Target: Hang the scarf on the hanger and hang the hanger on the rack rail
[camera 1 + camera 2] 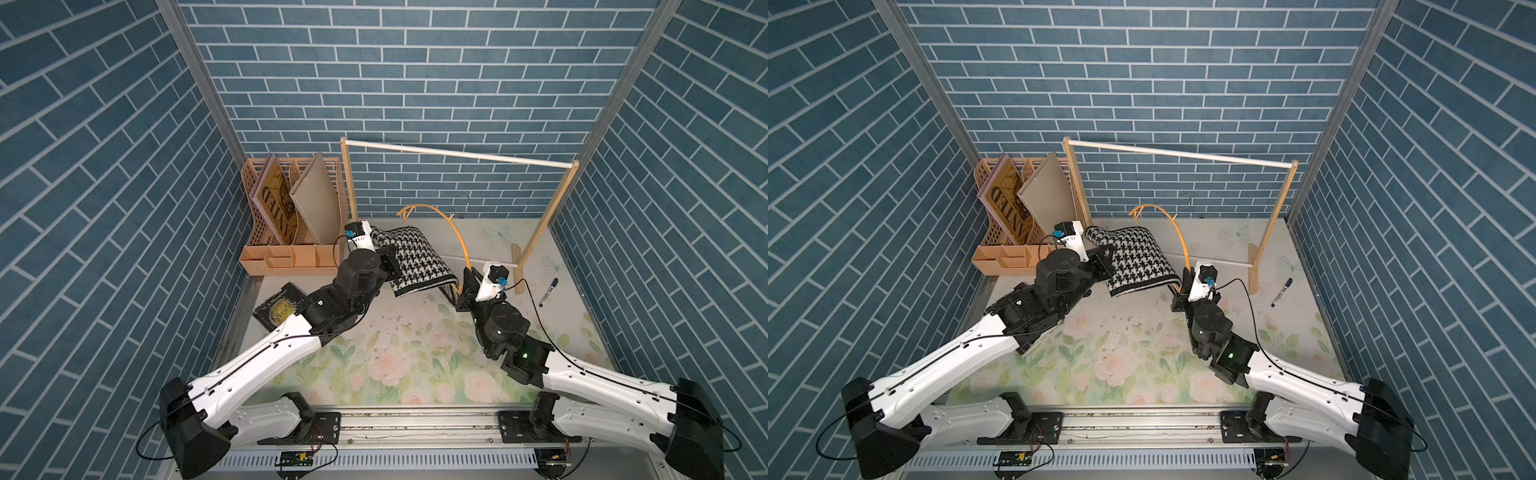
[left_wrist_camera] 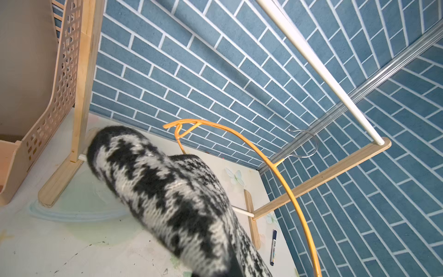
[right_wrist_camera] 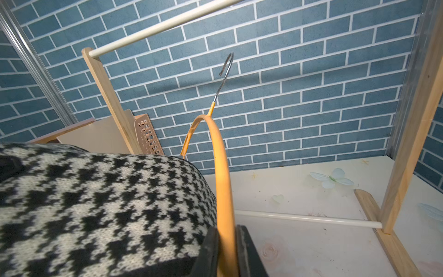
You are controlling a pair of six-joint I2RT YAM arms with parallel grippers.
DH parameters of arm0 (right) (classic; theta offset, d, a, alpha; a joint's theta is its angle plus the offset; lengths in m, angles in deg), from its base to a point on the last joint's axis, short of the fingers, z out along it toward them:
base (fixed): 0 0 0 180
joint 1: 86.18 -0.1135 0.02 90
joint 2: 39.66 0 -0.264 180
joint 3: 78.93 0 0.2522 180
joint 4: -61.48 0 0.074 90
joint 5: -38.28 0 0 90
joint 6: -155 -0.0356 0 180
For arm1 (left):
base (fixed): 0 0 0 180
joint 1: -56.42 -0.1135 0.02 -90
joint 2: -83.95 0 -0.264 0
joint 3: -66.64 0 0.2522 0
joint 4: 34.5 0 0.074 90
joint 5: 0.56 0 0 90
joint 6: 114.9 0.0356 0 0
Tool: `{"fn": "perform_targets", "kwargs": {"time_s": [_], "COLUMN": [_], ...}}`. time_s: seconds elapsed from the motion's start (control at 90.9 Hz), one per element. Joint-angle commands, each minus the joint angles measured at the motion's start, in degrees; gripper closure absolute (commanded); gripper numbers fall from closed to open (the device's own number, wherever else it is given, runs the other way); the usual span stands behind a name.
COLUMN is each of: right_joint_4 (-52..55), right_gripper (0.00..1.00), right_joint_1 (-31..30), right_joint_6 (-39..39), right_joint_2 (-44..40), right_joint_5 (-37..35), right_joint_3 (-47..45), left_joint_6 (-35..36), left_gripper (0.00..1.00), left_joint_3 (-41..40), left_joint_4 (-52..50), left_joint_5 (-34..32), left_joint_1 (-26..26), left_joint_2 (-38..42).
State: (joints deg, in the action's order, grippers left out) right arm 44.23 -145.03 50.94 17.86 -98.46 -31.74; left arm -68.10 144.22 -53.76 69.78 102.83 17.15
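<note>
right hand [image 3: 226, 242] on hanger [image 3: 221, 167] — left hand [image 1: 392, 266] on scarf [image 1: 419, 259]

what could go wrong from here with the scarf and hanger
1. The right gripper pinches the hanger only at one end of its thin arc; a tug from the scarf might twist it in the jaws.
2. Most of the scarf lies toward the left gripper, so it may slide off on release.
3. The hook is on nothing yet and could snag the rack rail.
</note>
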Motion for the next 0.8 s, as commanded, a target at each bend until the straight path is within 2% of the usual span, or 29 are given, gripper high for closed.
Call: {"fn": "perform_targets", "kwargs": {"time_s": [0.0, 0.198, 0.473, 0.792], "right_joint_4": [-4.65, -5.33, -6.11, -8.55], "right_gripper": [1.00, 1.00, 1.00, 1.00], "right_joint_1": [0.93, 1.24, 1.88, 2.33], "right_joint_6": [1.06, 2.16, 6.08, 10.73], "right_joint_2": [0.25, -0.35, -1.06, -1.09], "right_joint_5": [-2.92, -3.22, -3.21, -2.77], "right_joint_3": [-0.29, -0.06, 1.94, 3.96], "left_joint_6": [1.00, 0.06, -2.27, -3.33], "left_gripper": [1.00, 1.00, 1.00, 1.00], "left_joint_3": [1.48, -1.76, -10.91, -17.98], "left_joint_4": [0.24, 1.31, 3.45, 12.23], "left_joint_5": [-1.70, -1.85, -4.96, -5.33], "left_joint_1": [0.29, 1.08, 1.58, 1.58], "left_joint_2": [0.97, 1.65, 3.52, -0.44]}}
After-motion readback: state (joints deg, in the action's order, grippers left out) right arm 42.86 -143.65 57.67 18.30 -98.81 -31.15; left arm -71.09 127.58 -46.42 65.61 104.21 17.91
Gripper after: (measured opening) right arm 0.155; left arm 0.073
